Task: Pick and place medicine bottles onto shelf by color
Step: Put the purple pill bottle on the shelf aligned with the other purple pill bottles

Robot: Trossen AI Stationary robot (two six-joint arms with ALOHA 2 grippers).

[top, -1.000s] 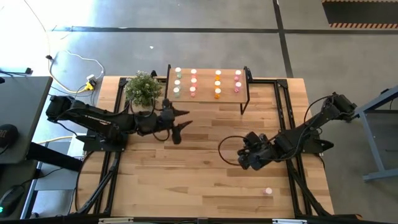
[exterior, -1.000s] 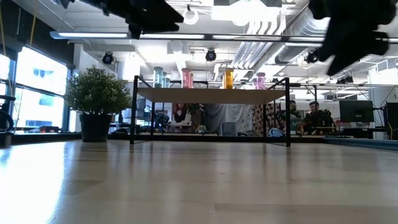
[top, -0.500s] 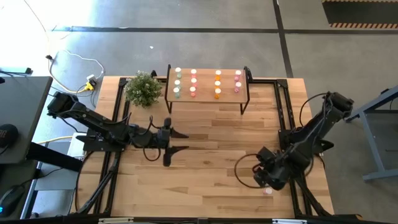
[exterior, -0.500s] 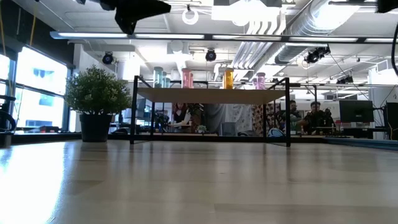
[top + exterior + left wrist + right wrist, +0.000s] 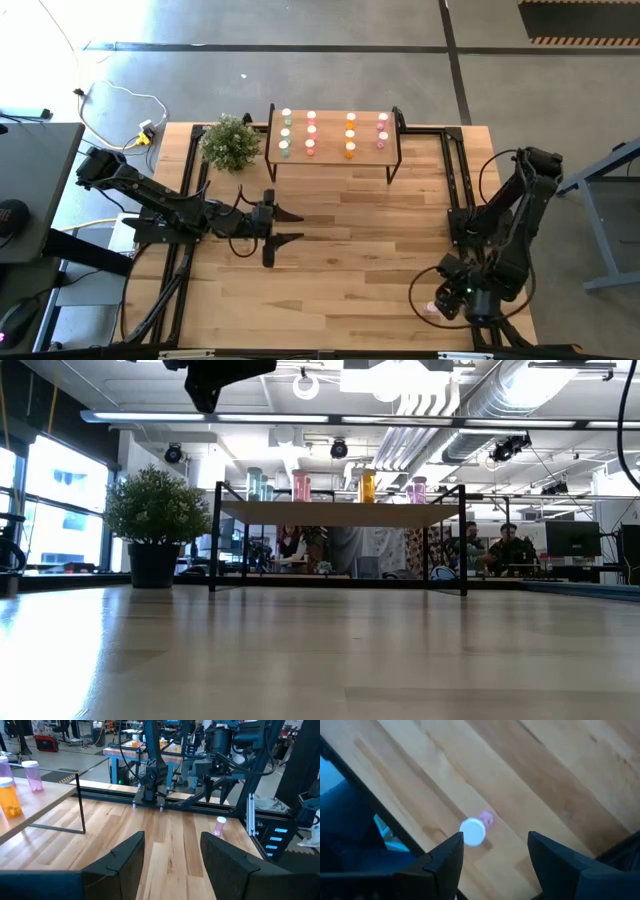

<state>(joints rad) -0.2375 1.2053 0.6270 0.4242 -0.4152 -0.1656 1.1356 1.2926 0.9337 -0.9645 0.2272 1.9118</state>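
While my right gripper point(image 5: 492, 857) hangs spread over the lone pink bottle point(image 5: 476, 829), left gripper point(image 5: 170, 857) parted, empty, shelf point(image 5: 335, 153) holding eleven bottles.

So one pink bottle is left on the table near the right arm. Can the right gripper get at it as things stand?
Probably yes: the right gripper hangs open over the pink bottle, which stands alone on bare table with nothing near it.
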